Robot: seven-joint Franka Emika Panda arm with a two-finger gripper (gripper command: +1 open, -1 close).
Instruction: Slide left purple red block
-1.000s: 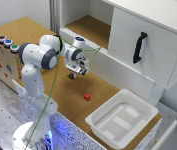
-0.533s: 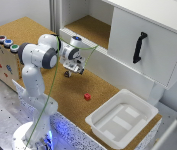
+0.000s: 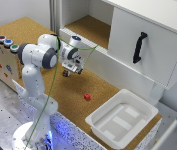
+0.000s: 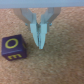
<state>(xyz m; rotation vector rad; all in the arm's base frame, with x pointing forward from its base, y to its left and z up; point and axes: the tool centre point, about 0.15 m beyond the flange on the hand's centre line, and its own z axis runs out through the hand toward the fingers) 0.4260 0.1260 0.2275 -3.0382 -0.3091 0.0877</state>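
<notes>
Cork table (image 3: 63, 95) bears one purple red block (image 4: 12, 47), one closed pincer (image 4: 39, 44).

Robot lab test bench
A cork-topped table (image 3: 63, 95) carries a white cabinet (image 3: 148, 45) with a black handle (image 3: 139, 47), a button box (image 3: 3, 55) and a white tray (image 3: 120, 120)

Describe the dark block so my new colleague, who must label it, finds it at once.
On the cork table, look under the arm's claw. The dark purple block sits beside its shut tips, bearing yellow marks, unlike the bright red cube lying alone nearer the white tray.
</notes>
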